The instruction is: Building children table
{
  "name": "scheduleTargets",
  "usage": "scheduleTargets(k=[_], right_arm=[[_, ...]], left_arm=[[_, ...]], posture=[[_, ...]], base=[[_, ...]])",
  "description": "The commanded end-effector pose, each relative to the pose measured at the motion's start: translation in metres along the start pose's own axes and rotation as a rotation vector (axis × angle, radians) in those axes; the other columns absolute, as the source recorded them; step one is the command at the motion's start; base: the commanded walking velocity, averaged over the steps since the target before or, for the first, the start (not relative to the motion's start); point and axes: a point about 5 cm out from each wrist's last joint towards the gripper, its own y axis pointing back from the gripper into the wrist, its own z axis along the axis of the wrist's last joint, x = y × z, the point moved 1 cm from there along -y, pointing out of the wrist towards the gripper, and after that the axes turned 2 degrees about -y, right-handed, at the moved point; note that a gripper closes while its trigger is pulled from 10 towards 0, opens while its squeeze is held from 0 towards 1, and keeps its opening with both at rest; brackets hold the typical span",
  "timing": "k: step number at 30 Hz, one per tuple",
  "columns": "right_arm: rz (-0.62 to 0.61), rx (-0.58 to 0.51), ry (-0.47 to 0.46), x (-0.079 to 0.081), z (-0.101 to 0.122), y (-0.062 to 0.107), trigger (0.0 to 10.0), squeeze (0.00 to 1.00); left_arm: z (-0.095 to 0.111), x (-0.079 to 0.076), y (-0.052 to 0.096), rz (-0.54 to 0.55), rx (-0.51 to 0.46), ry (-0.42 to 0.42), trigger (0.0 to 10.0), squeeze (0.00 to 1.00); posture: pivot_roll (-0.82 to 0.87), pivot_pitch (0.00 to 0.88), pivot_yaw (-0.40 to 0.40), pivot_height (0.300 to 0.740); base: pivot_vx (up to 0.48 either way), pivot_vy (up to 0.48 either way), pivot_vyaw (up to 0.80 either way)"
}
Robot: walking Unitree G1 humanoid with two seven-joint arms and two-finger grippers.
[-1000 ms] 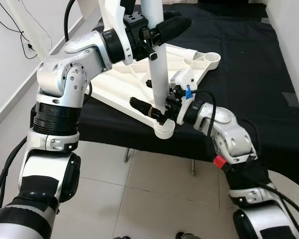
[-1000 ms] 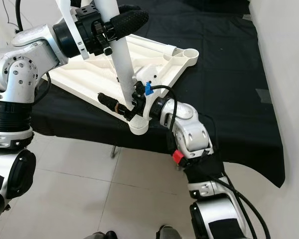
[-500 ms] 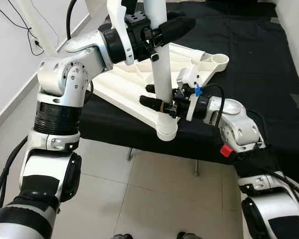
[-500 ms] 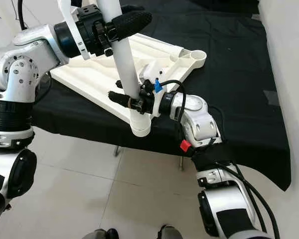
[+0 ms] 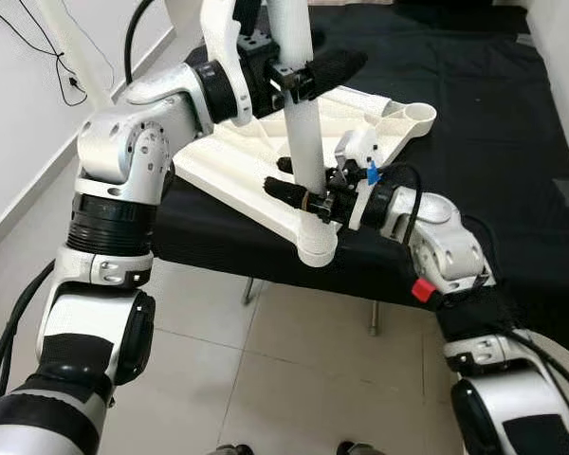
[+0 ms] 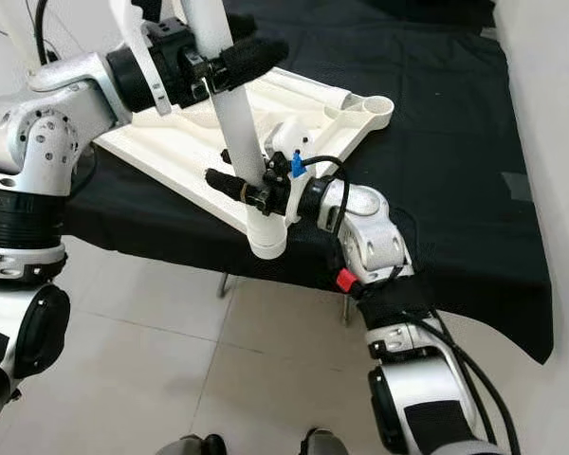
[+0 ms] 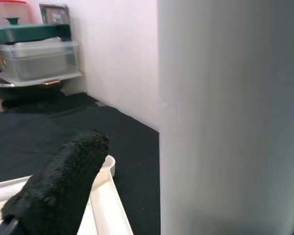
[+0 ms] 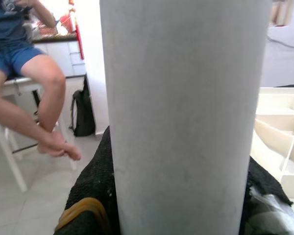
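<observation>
Table leg, a white plastic tube, is standing upright in the corner socket of the upside-down white ribbed plastic tabletop, which lies on my black-cloth-covered bench with that corner hanging over the edge. My left gripper is open around the leg up high, my right gripper is squeezing it low, just above the socket. Person sitting on a white stool off in the background.
</observation>
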Motion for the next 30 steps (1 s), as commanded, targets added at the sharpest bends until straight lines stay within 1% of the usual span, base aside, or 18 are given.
scheduleTargets(k=[1,5,7,9,10,11,13,14,16,19,23,24,27,29,30], right_arm=[[-0.001,0.004,-0.064,0.008,-0.014,-0.003,0.0,0.0],[-0.082,-0.038,-0.13,0.012,-0.025,0.001,0.0,0.0],[-0.089,-0.042,-0.136,0.012,-0.026,0.002,0.0,0.0],[-0.11,-0.047,-0.143,0.011,-0.027,0.004,0.0,0.0],[-0.13,-0.056,-0.152,0.011,-0.029,0.005,0.0,0.0],[-0.13,-0.056,-0.152,0.011,-0.029,0.005,0.0,0.0],[-0.145,-0.062,-0.155,0.012,-0.03,0.007,0.0,0.0],[-0.145,-0.062,-0.155,0.012,-0.03,0.007,0.0,0.0],[-0.168,-0.066,-0.148,0.015,-0.032,0.009,0.0,0.0],[-0.215,-0.089,-0.139,0.018,-0.033,0.012,0.0,0.0],[-0.244,-0.11,-0.142,0.018,-0.033,0.013,0.0,0.0],[-0.279,-0.149,-0.144,0.02,-0.032,0.014,0.0,0.0],[-0.282,-0.166,-0.137,0.023,-0.031,0.014,0.0,0.0],[-0.271,-0.154,-0.128,0.026,-0.032,0.014,0.0,0.0],[-0.242,-0.121,-0.097,0.031,-0.035,0.013,0.0,0.0]], left_arm=[[0.004,0.006,0.007,0.029,-0.023,-0.008,10.0,1.0],[0.006,0.017,0.027,0.1,-0.058,0.008,10.0,1.0],[0.005,0.018,0.029,0.107,-0.056,0.008,10.0,1.0],[0.001,0.02,0.035,0.132,-0.056,0.015,10.0,1.0],[-0.001,0.02,0.04,0.143,-0.055,0.014,10.0,1.0],[-0.001,0.02,0.04,0.143,-0.055,0.014,10.0,1.0],[-0.005,0.021,0.048,0.171,-0.061,0.028,10.0,1.0],[-0.005,0.021,0.048,0.171,-0.061,0.028,10.0,1.0],[-0.013,0.022,0.057,0.211,-0.057,0.047,10.0,1.0],[-0.025,0.02,0.069,0.254,-0.042,0.069,10.0,1.0],[-0.03,0.018,0.072,0.267,-0.037,0.083,10.0,1.0],[-0.038,0.015,0.078,0.29,-0.034,0.103,10.0,1.0],[-0.043,0.012,0.082,0.305,-0.028,0.113,10.0,1.0],[-0.045,0.012,0.084,0.314,-0.026,0.121,10.0,1.0],[-0.049,0.01,0.087,0.33,-0.022,0.139,10.0,1.0]], posture=[[0.01,0.221,0.091,0.74],[0.01,0.222,0.093,0.74],[0.01,0.222,0.093,0.74],[0.02,0.222,0.087,0.74],[0.01,0.22,0.084,0.74],[0.01,0.22,0.084,0.74],[0.01,0.22,0.083,0.74],[0.01,0.22,0.083,0.74],[0.01,0.219,0.08,0.74],[0.01,0.219,0.08,0.74],[0.01,0.22,0.078,0.74],[0.01,0.22,0.077,0.74],[0.01,0.221,0.077,0.74],[0.01,0.222,0.078,0.74],[0.01,0.221,0.078,0.74]], base=[[0.0,0.0,0.0],[0.0,0.0,0.0],[0.0,0.0,0.0],[0.0,0.0,0.0],[0.0,0.0,0.0],[0.0,0.0,0.0],[0.0,0.0,0.0],[0.0,0.0,0.0],[0.0,0.0,0.0],[0.0,0.0,0.0],[0.0,0.0,0.0],[0.0,0.0,0.0],[0.0,0.0,0.0],[0.0,0.0,0.0],[0.0,0.0,0.0]])
